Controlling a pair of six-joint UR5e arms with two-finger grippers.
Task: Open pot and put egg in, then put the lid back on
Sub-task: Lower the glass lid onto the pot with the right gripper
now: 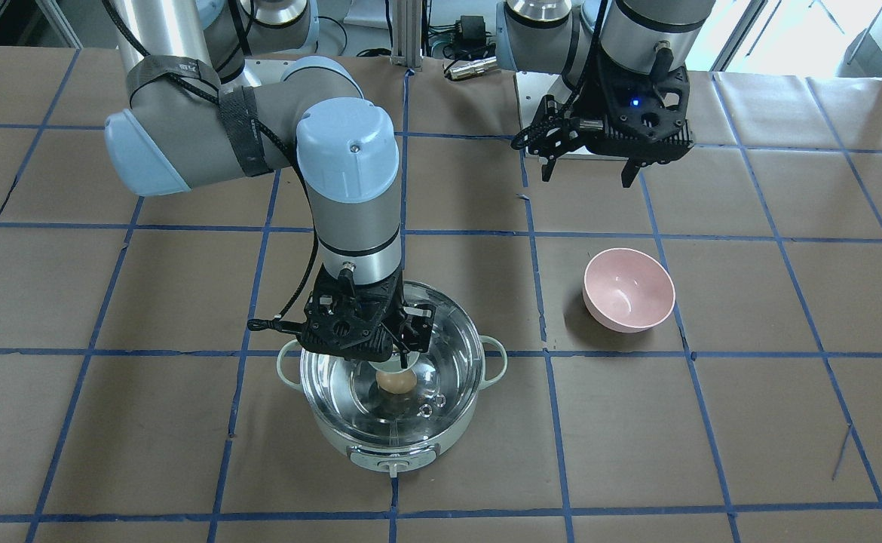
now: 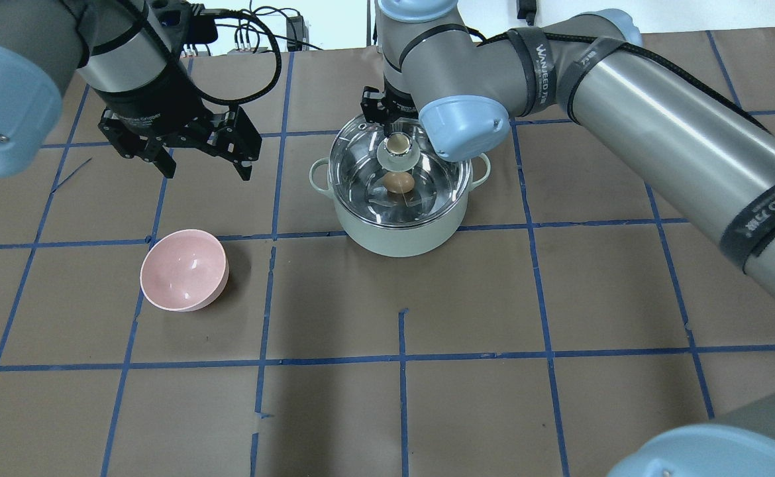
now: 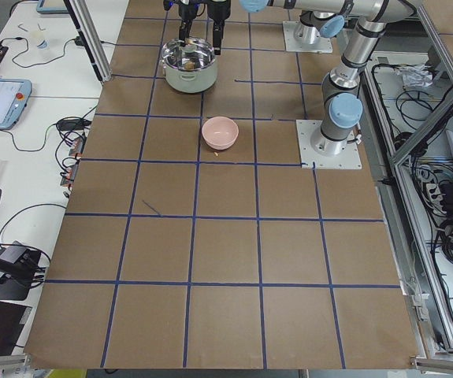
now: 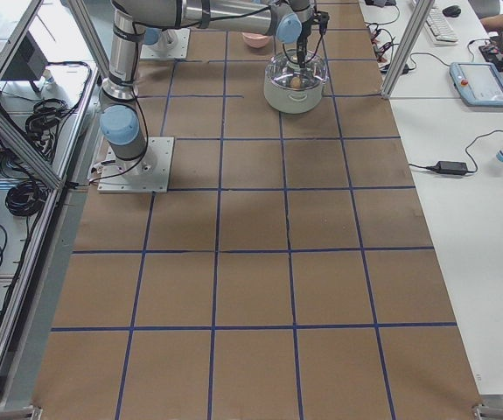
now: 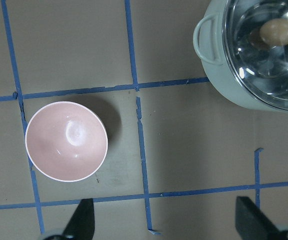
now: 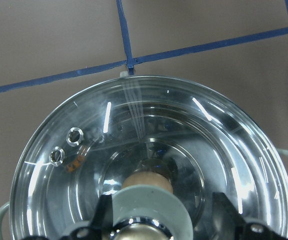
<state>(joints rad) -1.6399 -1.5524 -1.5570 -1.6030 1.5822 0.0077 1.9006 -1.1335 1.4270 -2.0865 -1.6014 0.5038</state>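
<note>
Pink bowl (image 2: 184, 270) (glossy inside), brown table (image 2: 560, 298) — blue tape grid (image 2: 401, 361); teach pendant (image 3: 1, 101), white side bench (image 3: 21, 177).

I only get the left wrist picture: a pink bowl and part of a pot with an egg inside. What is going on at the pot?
Observer: The right end effector sits over the lid, fingers either side of its knob.
Visitor: Is the pot covered?
Observer: It looks so; the glass lid spans the whole rim of the pot, the egg visible through it.
Visitor: And my camera's arm?
Observer: The left end effector hangs open and empty, touching nothing.
</note>
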